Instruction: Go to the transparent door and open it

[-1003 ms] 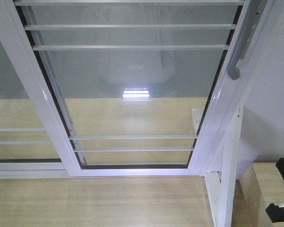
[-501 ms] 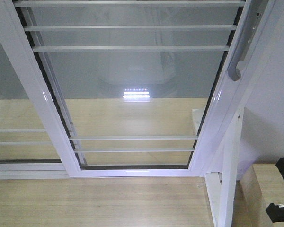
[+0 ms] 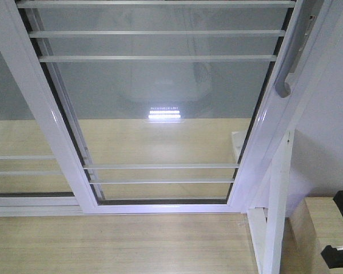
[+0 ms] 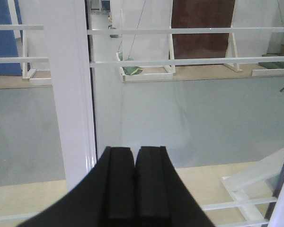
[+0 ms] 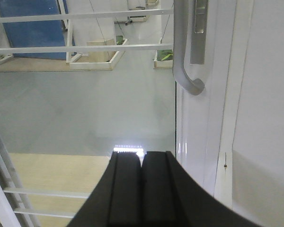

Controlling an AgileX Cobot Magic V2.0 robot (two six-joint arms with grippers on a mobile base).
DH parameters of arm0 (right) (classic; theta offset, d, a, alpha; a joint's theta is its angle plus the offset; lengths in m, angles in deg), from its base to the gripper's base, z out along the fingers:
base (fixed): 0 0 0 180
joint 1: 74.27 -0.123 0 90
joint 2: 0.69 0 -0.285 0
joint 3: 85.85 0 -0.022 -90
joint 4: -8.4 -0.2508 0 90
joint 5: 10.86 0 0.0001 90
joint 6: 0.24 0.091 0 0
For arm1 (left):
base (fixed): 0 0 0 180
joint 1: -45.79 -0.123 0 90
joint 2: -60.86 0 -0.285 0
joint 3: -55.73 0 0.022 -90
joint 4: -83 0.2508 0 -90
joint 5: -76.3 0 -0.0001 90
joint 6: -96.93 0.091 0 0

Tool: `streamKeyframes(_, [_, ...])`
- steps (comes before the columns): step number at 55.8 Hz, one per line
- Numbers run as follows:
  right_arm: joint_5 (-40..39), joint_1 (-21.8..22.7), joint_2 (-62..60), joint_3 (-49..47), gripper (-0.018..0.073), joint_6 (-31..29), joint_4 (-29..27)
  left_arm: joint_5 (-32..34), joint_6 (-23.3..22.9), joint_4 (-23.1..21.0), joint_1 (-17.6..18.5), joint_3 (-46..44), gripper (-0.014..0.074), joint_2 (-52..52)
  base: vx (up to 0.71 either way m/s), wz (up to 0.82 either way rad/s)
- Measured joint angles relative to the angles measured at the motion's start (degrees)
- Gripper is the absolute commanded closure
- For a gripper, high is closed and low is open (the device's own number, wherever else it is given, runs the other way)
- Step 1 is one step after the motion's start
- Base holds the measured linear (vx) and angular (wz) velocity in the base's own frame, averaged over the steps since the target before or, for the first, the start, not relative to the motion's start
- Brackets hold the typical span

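Pale wood floor [image 3: 120, 245] runs up to a white-framed glass wall, with grey flooring beyond it. The transparent door [image 3: 160, 103] is straight ahead of my base and fills the front view, its curved grey handle [image 3: 284, 77] on the right edge. On my right wrist camera the handle sits above the right gripper [image 5: 141, 189], well apart from it. That gripper's pads are pressed together, empty. The left gripper [image 4: 135, 189] is likewise closed on nothing, facing a white frame post [image 4: 71, 94] and the glass.

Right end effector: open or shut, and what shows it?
Shut: the right end effector's two black fingers press together with nothing between them, short of the handle.
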Motion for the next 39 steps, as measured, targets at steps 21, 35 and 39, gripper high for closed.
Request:
streamKeyframes(21, [0.0,0.0,0.0,0.0,0.0565,0.0,0.0,0.0,0.0,0.0,0.0,0.0,0.0596,0.0,0.0,0.0])
streamKeyframes(35, [-1.03,0.0,0.0,0.0,0.0565,0.0,0.06,0.0,0.0,0.0,0.0,0.0,0.0596,0.0,0.0,0.0])
streamKeyframes(39, [-2.68,0.0,0.0,0.0,0.0565,0.0,0.11,0.65,0.0,0.0,0.0,0.0,0.0596,0.0,0.0,0.0])
